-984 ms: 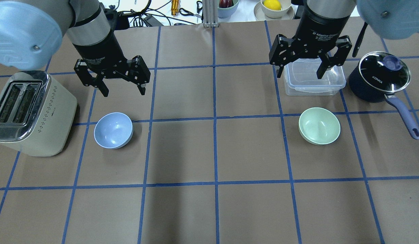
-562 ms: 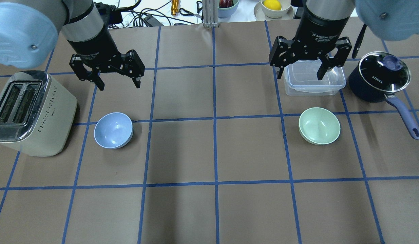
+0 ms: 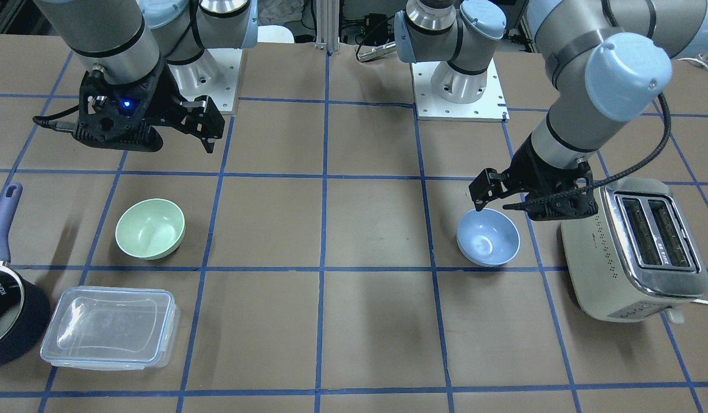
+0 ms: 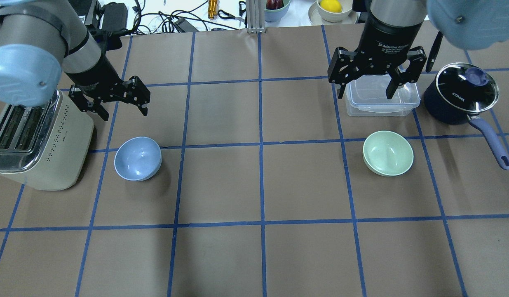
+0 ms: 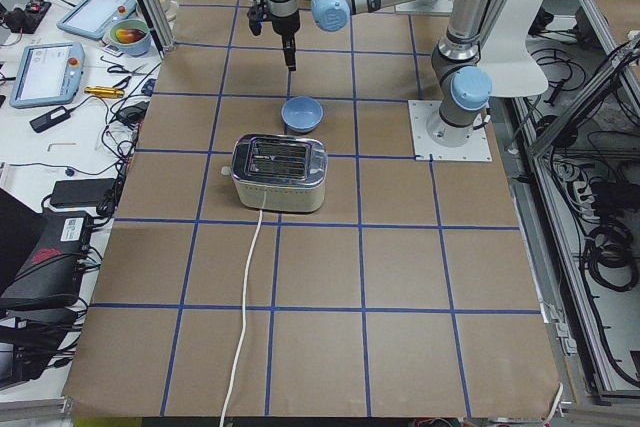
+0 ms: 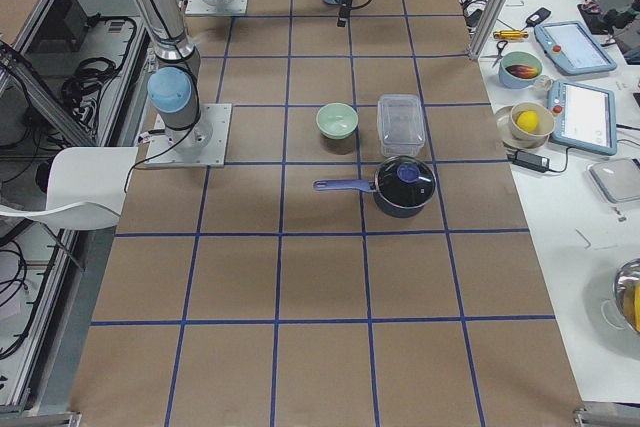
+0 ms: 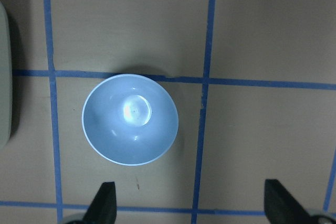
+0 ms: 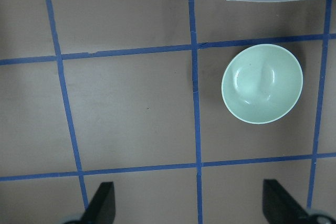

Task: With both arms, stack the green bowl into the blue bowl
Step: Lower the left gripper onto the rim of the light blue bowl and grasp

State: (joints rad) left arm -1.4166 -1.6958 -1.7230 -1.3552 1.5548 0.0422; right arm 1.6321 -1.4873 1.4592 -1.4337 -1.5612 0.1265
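The green bowl [image 4: 388, 153] sits upright on the table at the right; it also shows in the front view [image 3: 150, 228] and the right wrist view [image 8: 262, 83]. The blue bowl [image 4: 137, 158] sits upright at the left, beside the toaster, and shows in the left wrist view [image 7: 130, 119] and the front view [image 3: 488, 236]. My left gripper [image 4: 124, 114] is open and empty, above the table just behind the blue bowl. My right gripper [image 4: 365, 95] is open and empty, hanging high above the table, left of the green bowl. The two bowls are far apart.
A cream toaster [image 4: 36, 140] stands close to the left of the blue bowl. A clear lidded container [image 4: 380, 103] and a dark navy saucepan [image 4: 460, 93] with a long handle [image 4: 491, 142] stand behind and to the right of the green bowl.
My left gripper has moved left, toward the toaster, and sits lower, still open. My right gripper has hardly moved. The bowls have not moved.
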